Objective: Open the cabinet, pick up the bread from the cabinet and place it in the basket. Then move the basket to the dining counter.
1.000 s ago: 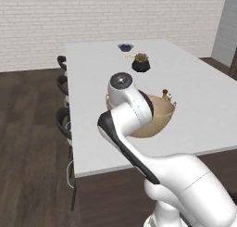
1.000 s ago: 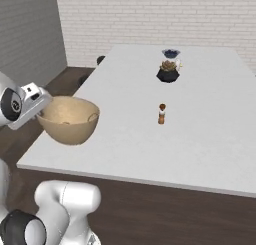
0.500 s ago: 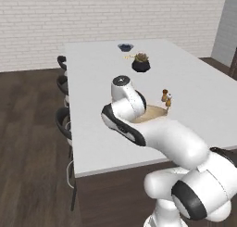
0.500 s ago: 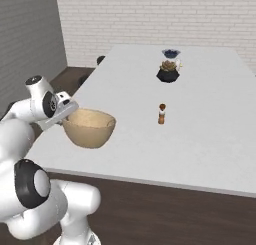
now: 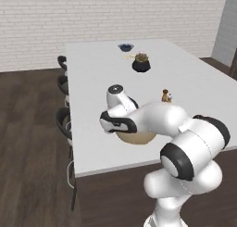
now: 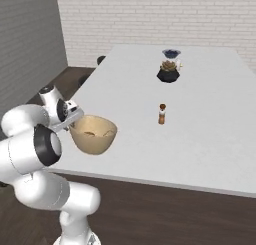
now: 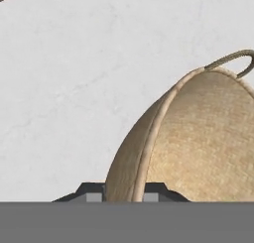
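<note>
The tan woven basket [image 5: 137,137] [image 6: 94,135] [image 7: 198,138] sits low at the near left part of the white dining counter [image 5: 92,82] [image 6: 210,124] [image 7: 59,88]. I cannot tell whether it rests on the top or hangs just above it. My gripper [image 6: 75,120] [image 7: 124,193] is shut on the basket's rim, one finger on each side of the wall. A loop handle [image 7: 233,61] shows at the far rim. The bread cannot be made out inside the basket. The cabinet is out of view.
A small brown shaker [image 5: 165,95] [image 6: 161,114] stands mid-counter beyond the basket. Further back are a black pot with a plant [image 5: 140,64] [image 6: 168,71] and a small dark bowl [image 5: 125,47] [image 6: 171,53]. Dark stools [image 5: 62,122] line the counter's left side.
The arm has carried the basket from the counter's left edge further in over the top and lower. The grip on the rim has stayed.
</note>
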